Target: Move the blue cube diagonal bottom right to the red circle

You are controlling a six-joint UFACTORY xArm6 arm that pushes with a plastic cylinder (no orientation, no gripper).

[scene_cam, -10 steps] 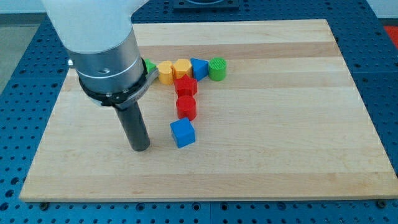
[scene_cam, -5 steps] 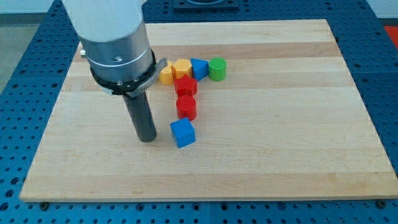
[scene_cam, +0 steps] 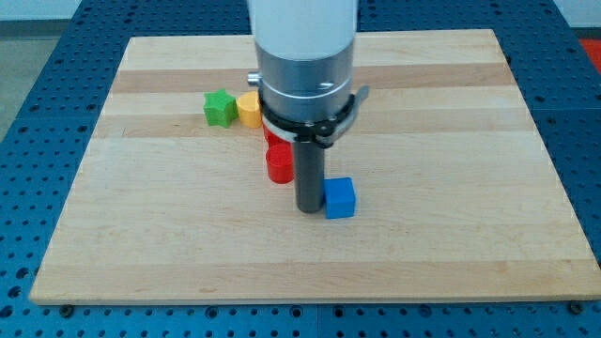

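The blue cube (scene_cam: 340,198) lies near the middle of the wooden board (scene_cam: 451,188). My tip (scene_cam: 308,209) touches the cube's left side. The red circle block (scene_cam: 279,163) stands just up and left of the tip, so the cube sits to its lower right. A second red block (scene_cam: 270,137) is mostly hidden behind the arm.
A green block (scene_cam: 219,107) and a yellow block (scene_cam: 249,110) sit in the upper left part of the board. The arm's body hides the other blocks of that row.
My tip has swept from the left to the right and pushed the blue cube rightward by nearly two cube widths. The arm now covers the row's right blocks and uncovers the green one.
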